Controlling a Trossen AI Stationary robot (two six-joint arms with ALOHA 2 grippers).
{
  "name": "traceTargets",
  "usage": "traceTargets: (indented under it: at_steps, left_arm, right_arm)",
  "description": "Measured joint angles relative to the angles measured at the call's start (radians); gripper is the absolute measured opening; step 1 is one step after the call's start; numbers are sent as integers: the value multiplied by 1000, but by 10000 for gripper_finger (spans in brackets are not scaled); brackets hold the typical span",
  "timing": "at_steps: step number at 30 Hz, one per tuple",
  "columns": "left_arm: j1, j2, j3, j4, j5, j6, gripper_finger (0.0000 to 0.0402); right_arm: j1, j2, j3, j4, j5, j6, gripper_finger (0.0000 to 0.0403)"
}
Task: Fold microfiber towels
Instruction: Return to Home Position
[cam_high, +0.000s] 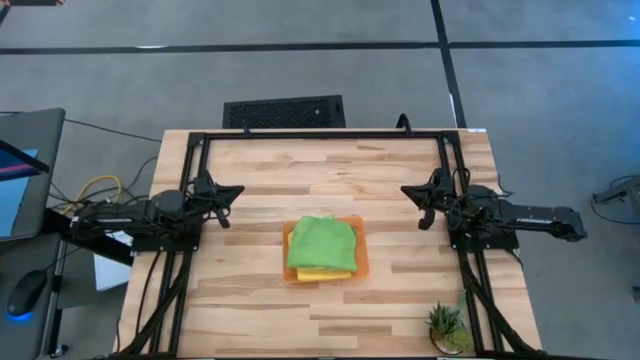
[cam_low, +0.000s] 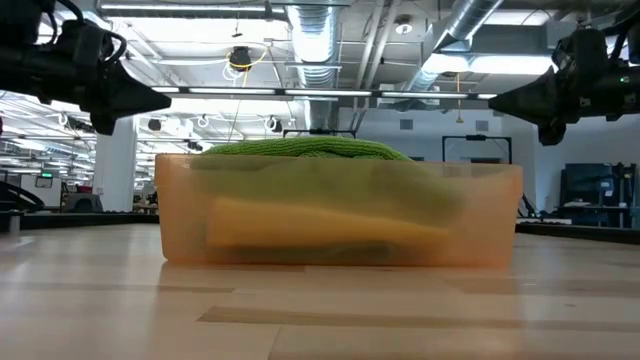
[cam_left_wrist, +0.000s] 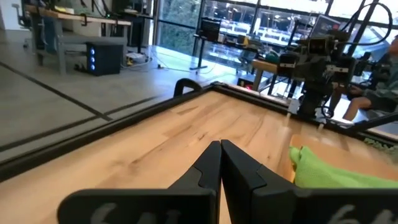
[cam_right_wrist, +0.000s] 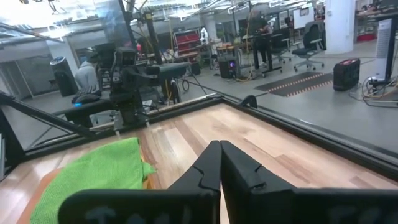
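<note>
Lime-green fuzzy towel (cam_high: 320, 243) is piled in the translucent orange bin (cam_high: 363, 256). Both jaws are pressed together, empty; arms should be parked well apart.

Lime green towel (cam_high: 320, 243); yellow towel (cam_high: 325, 273); translucent orange tray (cam_high: 362, 258).

Orange tray (cam_high: 362, 258) centred on table (cam_high: 300, 170); potted plant (cam_high: 445, 325) at corner

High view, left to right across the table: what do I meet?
Left gripper, shut → orange tray holding the green towel on a yellow towel → right gripper, shut.
</note>
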Motion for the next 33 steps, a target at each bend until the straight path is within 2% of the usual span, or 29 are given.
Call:
traceTargets:
  at_steps: [33]
  left_arm:
    - [0,1,0,-7,2,41,0]
  right_arm:
    - [0,0,0,0,0,0,33]
